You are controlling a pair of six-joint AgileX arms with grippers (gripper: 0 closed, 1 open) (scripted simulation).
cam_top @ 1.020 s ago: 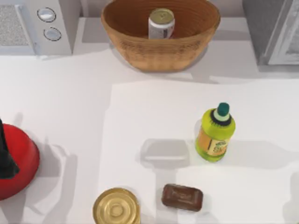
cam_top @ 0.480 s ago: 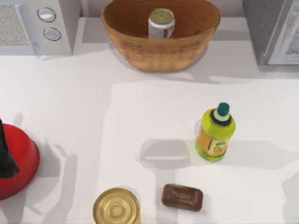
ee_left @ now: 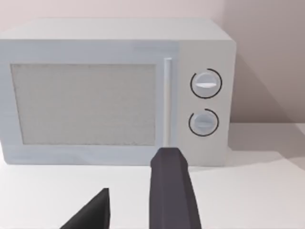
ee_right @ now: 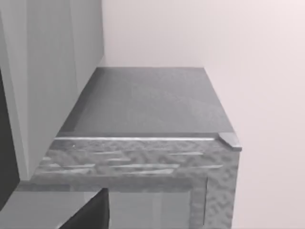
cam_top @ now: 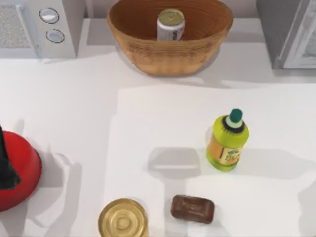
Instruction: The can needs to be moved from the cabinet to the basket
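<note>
Left to right:
- My left gripper (ee_left: 138, 205): facing the microwave (cam_top: 39, 27), fingers apart, nothing between them.
- Basket (cam_top: 148, 54), far centre: the can (cam_top: 170, 24) stands upright inside.
- Cabinet (cam_top: 289, 32), far right.
- My right gripper: facing the cabinet's top; finger spread, I cannot tell.

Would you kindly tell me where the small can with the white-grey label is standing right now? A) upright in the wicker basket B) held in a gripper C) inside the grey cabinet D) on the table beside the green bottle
A: in the top view the can stands upright inside the basket, its gold top facing up.
</note>
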